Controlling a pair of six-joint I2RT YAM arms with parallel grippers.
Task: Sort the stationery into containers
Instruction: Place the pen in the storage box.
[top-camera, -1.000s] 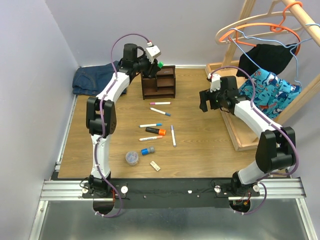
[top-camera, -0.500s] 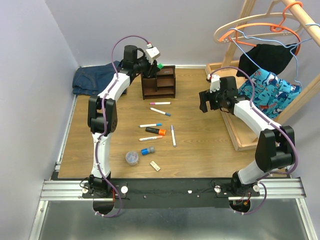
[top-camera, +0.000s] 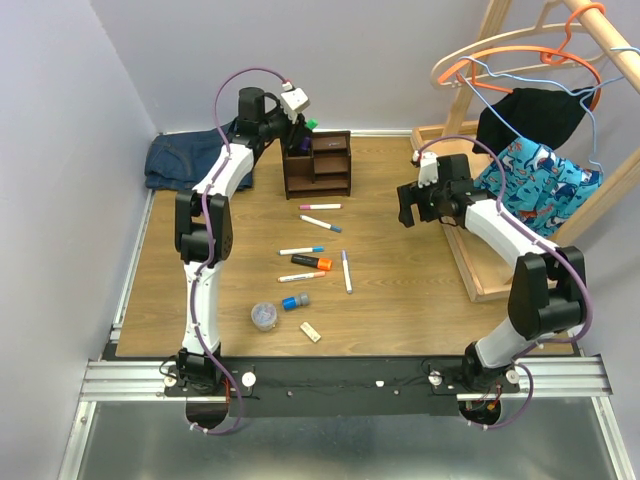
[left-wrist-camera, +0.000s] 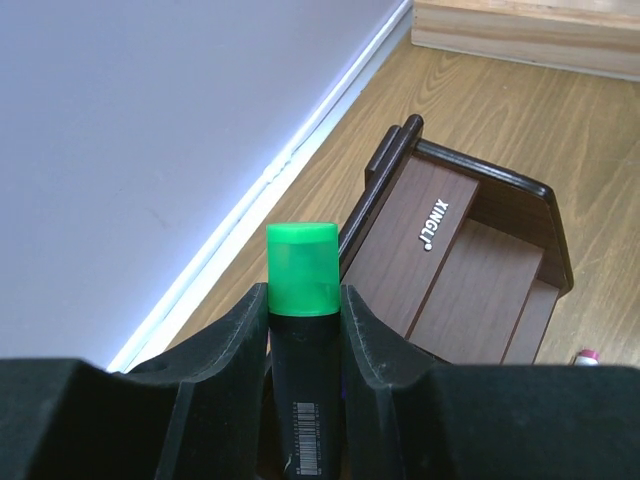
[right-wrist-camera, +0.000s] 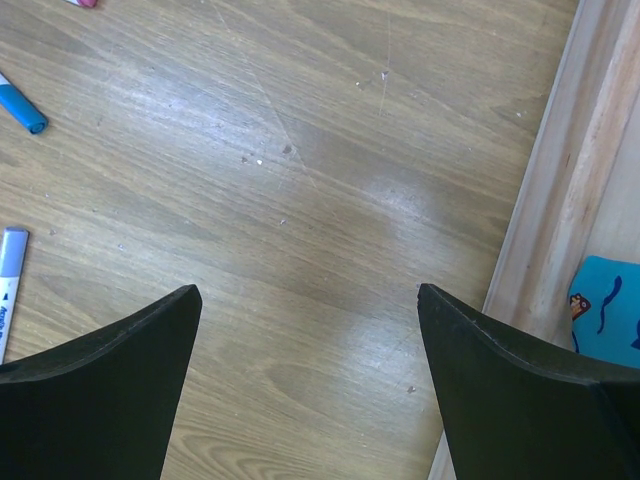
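At the far left of the counter, the left pincer is clenched on the green highlighter. It holds the highlighter in the air just above the far-left corner of the dark brown organiser, cap pointing away from the wrist. The step in hand appears to be delivery: the highlighter is gripped and carried but not yet inside any compartment. The next move likely calls for lining it up over the taller pen section and lowering it body first. The grip should let go only once the walls can keep it from tipping out.

The highlighter has a stubby black body with a barcode label and a flat-topped translucent green cap. It sits squarely between the two pads.

Near of the organiser, in mid-counter, the other stationery lies loose: slim white markers, an orange-and-black highlighter, a blue-grey cylinder, a clear tub and a beige block.

To the right, the right pincer is spread wide and empty, hovering over bare wood.
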